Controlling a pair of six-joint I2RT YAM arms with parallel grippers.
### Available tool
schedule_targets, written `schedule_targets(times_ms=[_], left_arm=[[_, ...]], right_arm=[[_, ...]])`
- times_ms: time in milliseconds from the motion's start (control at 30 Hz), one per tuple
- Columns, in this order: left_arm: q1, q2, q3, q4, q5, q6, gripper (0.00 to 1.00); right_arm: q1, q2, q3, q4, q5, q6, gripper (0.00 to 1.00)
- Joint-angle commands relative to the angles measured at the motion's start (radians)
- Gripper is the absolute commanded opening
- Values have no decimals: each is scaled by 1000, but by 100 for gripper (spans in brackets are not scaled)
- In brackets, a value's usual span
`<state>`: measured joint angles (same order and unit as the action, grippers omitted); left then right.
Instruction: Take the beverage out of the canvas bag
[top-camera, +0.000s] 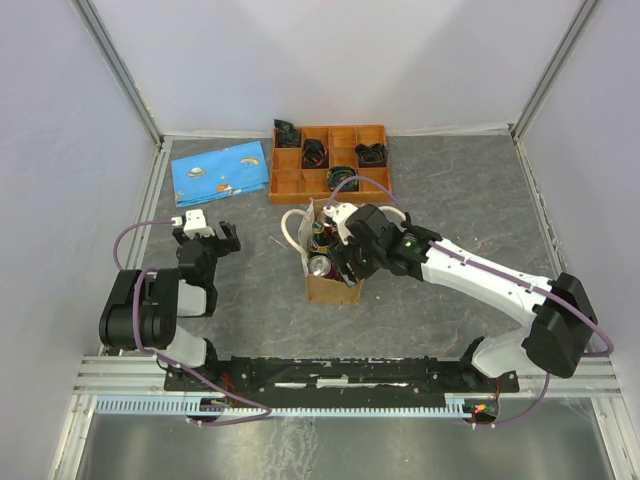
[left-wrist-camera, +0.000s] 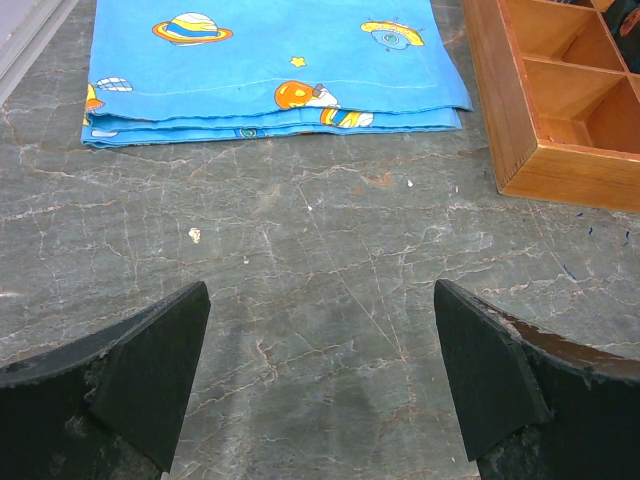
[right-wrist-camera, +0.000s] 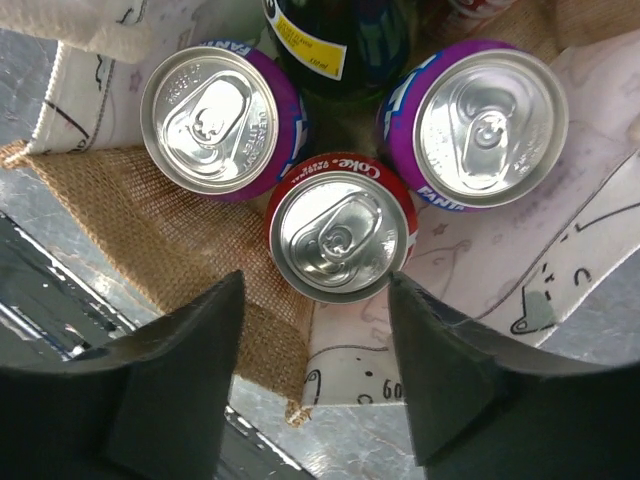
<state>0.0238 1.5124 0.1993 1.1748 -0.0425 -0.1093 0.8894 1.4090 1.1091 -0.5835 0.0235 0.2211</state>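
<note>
The grey marbled tabletop (top-camera: 450, 200) carries a folded blue planet-print cloth (top-camera: 220, 170) at 10 o'clock, an orange-brown wooden compartment tray (top-camera: 287, 183) at 12 o'clock, and the canvas bag (top-camera: 330, 288) near the centre, just beside the tray

Three cans (right-wrist-camera: 338, 238) stand inside the canvas bag (top-camera: 330, 288) (tray (top-camera: 289, 182) just behind it).

This is a robotics lab test cell. An orange-brown wooden compartment tray (top-camera: 288, 183) sits on a grey marble-patterned surface (top-camera: 450, 200). Plain white wall panels (top-camera: 330, 60) stand behind the tray and to both sides of it, framed by bare aluminium posts (top-camera: 118, 65). At the edge opposite the tray, a black-and-white left robot arm (top-camera: 150, 305) and a right robot arm (top-camera: 480, 275) stand on a slotted aluminium rail (top-camera: 330, 372), trailing loose purple cables (top-camera: 130, 240).
</note>
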Motion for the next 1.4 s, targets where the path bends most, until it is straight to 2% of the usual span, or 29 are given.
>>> schedule_targets(times_ms=[0, 167, 400, 633, 800, 933, 1000, 1067, 1100, 1133, 1167, 1367], left_arm=[[-4, 6, 22, 29, 0, 61, 99], [-4, 5, 22, 29, 1, 60, 99], [-5, 5, 22, 29, 1, 60, 99], [-4, 5, 22, 29, 1, 60, 99], [-3, 6, 21, 30, 1, 60, 99], [-4, 6, 21, 31, 1, 60, 99], [-4, 6, 21, 30, 1, 61, 99], [-3, 5, 22, 30, 1, 60, 99], [-4, 6, 22, 31, 1, 61, 99], [-4, 5, 22, 29, 1, 61, 99], [-4, 6, 21, 30, 1, 60, 99], [-4, 6, 21, 30, 1, 61, 99]], right_arm=[[2, -7, -12, -19, -78, 8, 77], [2, -4, -17, -49, -96, -18, 87], [2, 59, -11, -42, -15, -11, 88], [2, 132, 1, -8, 43, -4, 84], [2, 175, -2, 22, 82, 20, 77], [2, 193, -5, 33, 91, 38, 67], [2, 191, -6, 29, 96, 45, 55], [2, 183, -10, 23, 100, 47, 36], [2, 177, -10, 20, 105, 45, 22], [2, 169, -11, 16, 111, 43, 3], [2, 161, -12, 11, 119, 40, 0], [2, 41, -6, 35, 179, -5, 0]])
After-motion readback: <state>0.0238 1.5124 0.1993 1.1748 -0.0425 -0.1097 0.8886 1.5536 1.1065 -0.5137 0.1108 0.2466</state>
